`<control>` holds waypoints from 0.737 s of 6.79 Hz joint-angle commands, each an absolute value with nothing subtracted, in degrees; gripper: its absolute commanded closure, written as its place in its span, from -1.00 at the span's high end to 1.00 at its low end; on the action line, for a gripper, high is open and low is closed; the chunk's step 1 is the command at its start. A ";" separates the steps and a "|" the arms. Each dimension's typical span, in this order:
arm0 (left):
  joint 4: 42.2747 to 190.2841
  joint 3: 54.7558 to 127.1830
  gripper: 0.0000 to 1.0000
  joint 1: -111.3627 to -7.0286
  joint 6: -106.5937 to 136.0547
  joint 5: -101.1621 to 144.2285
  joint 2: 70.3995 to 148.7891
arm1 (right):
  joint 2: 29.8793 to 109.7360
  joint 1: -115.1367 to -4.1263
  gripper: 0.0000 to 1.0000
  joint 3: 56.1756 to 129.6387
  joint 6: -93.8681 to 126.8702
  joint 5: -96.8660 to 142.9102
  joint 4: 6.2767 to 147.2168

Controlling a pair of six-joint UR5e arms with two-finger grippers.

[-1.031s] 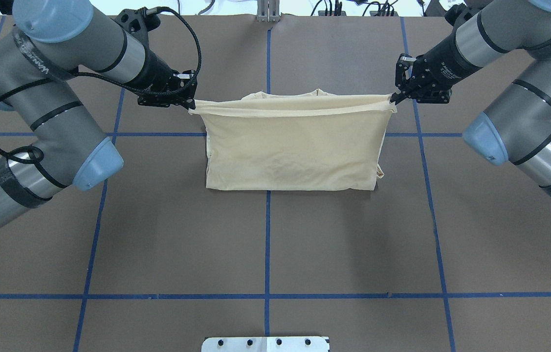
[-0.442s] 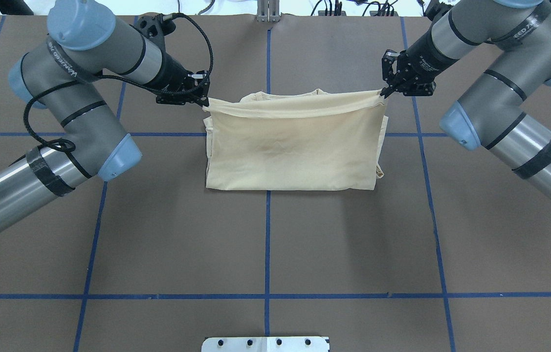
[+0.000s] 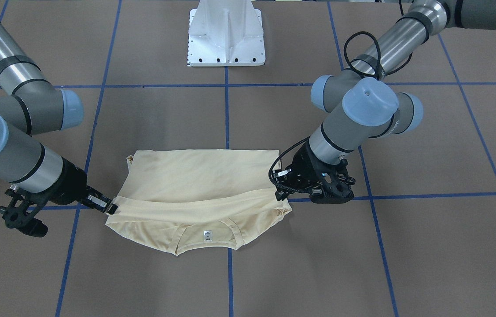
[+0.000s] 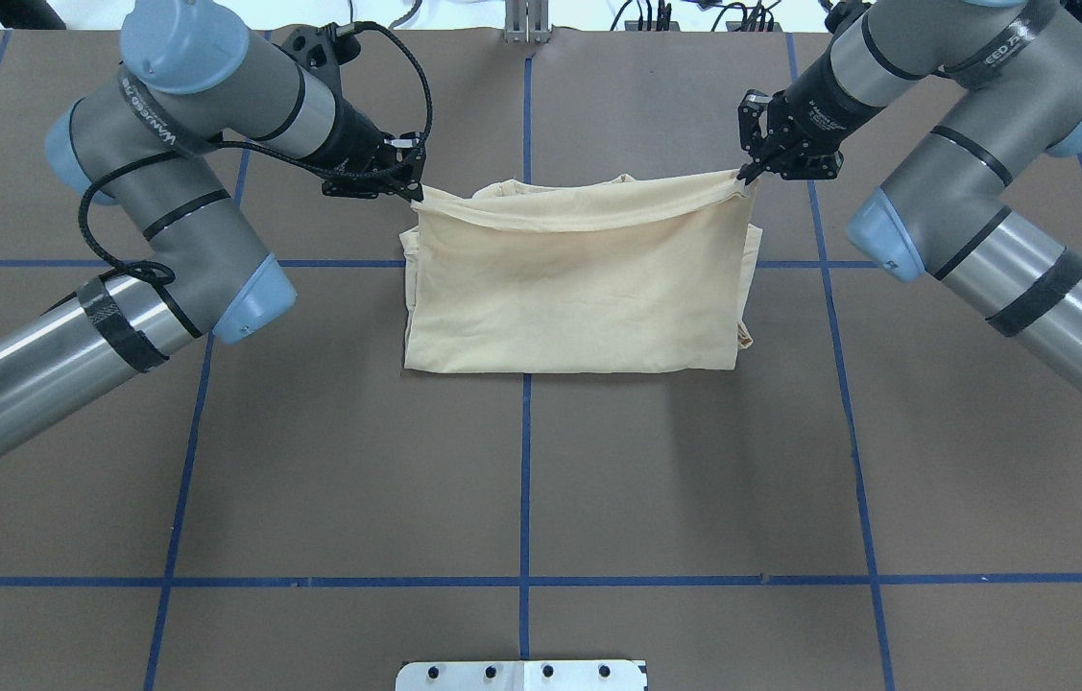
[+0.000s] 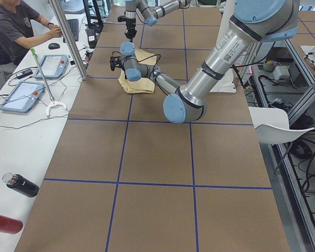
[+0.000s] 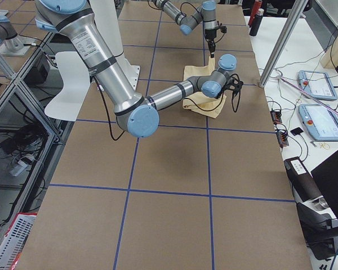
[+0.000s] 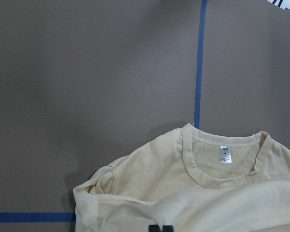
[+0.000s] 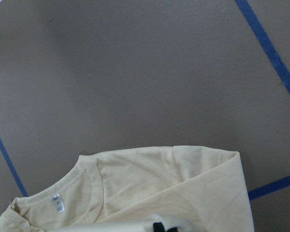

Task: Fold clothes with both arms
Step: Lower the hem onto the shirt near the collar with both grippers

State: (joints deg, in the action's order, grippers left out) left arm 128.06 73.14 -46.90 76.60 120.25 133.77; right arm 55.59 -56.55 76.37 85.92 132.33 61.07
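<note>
The thin pale cream-yellow T-shirt point(image 4: 579, 288) lies on the brown table point(image 4: 310, 461). The black left gripper point(image 4: 413, 188) and black right gripper point(image 4: 750, 173) each pinch a corner of its lifted edge — if one slips or pulls harder, the fold lands crooked.

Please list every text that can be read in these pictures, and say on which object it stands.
"EED", partly cut off: black band on the right silver-tubed robot arm.
Black strap on the left silver-tubed robot arm: lettering too blurred.
Small white neck label of the pale cream-yellow T-shirt: too small.
</note>
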 commanded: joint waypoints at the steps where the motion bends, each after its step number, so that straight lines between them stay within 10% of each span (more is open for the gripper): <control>1: 131.38 66.47 -1.00 -46.06 76.64 117.87 136.92 | 55.37 -56.43 -1.00 72.60 85.96 131.14 57.30; 5: 132.01 64.51 -1.00 -45.79 76.55 116.29 136.76 | 50.80 -54.14 -1.00 66.89 85.96 128.06 57.30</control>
State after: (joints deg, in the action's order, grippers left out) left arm 131.99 65.01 -45.91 76.58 117.03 136.95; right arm 51.22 -54.67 67.65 85.96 128.85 57.25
